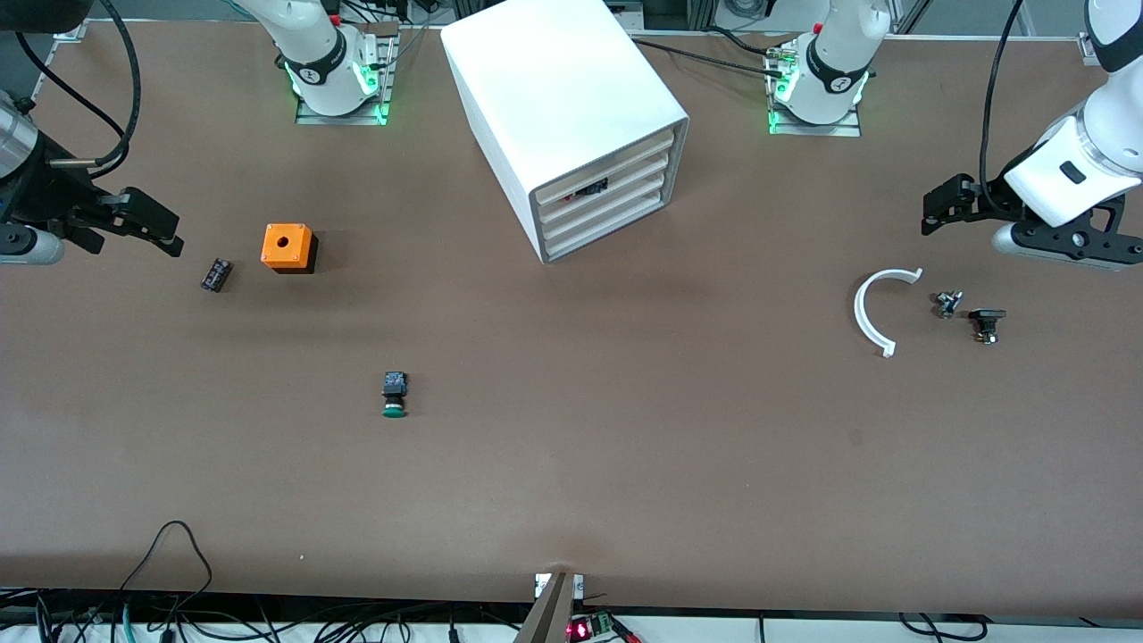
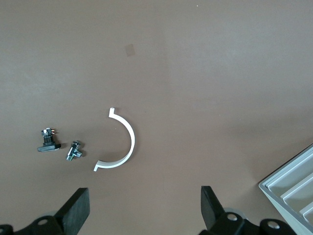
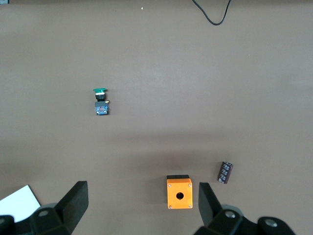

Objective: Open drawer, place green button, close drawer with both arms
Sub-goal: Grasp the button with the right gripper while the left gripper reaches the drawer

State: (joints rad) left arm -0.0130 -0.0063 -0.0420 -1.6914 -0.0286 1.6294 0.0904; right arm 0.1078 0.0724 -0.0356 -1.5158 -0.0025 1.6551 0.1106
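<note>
While both arms are waiting at the table's ends, the left gripper [image 1: 933, 214] and right gripper [image 1: 165, 234] are spread empty, the button [image 1: 395, 396] lying mid-table, the drawer [image 1: 607, 189] shut.

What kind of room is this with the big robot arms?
Probably a robot lab: two white arms bolted to a brown table, small parts like a green button and an orange cube, cables along the edge.

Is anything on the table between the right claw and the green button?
Seen from the front, the small black part. The right claw hangs open near the orange cube and a small black part; the button lies nearer the front camera, bare table around it.
</note>
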